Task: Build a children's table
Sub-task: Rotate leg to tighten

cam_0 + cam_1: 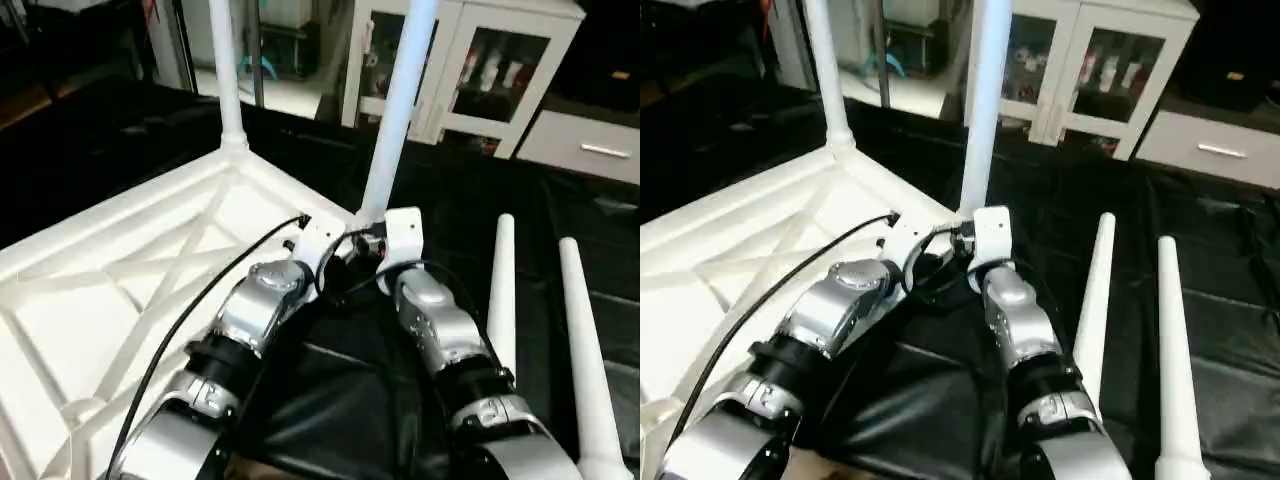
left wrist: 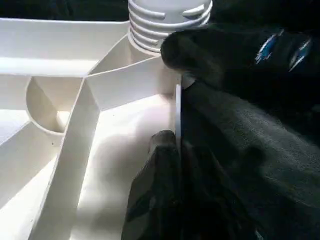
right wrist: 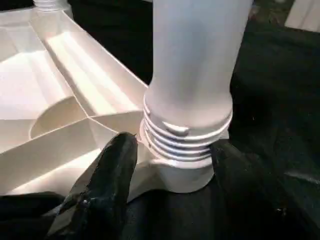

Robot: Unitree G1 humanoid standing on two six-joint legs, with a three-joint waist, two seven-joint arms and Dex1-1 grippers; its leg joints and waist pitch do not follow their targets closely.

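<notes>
The white top (image 1: 120, 290) lies upside down on the left, its X-ribbed underside facing up, resting on a black cloth (image 1: 350, 400). Two legs stand upright in its corner sockets: the far leg (image 1: 224, 70) at the back corner, and the near leg (image 1: 398, 110) at the corner nearest the arms. The near leg's ribbed base (image 3: 185, 140) sits in its socket, with several ridges still showing above the rim.

The left gripper (image 2: 165, 165) is closed, its fingers pressed together at the top's edge just beside that corner; it holds the top's thin rim between them. The right gripper (image 3: 170, 165) reaches in at the same corner, one black finger (image 3: 107, 175) to one side of the ribbed base and the other to the far side; the jaws stand apart around the base, and whether they press on it I cannot tell.

Further right, two loose legs (image 1: 500, 290) (image 1: 585, 340) lie side by side on the cloth, well apart from the top, their narrow ends pointing away from the robot.

Behind, white cabinets (image 1: 470, 70) with glass doors stand against the back, and a white drawer unit (image 1: 590, 140) sits to the right.
</notes>
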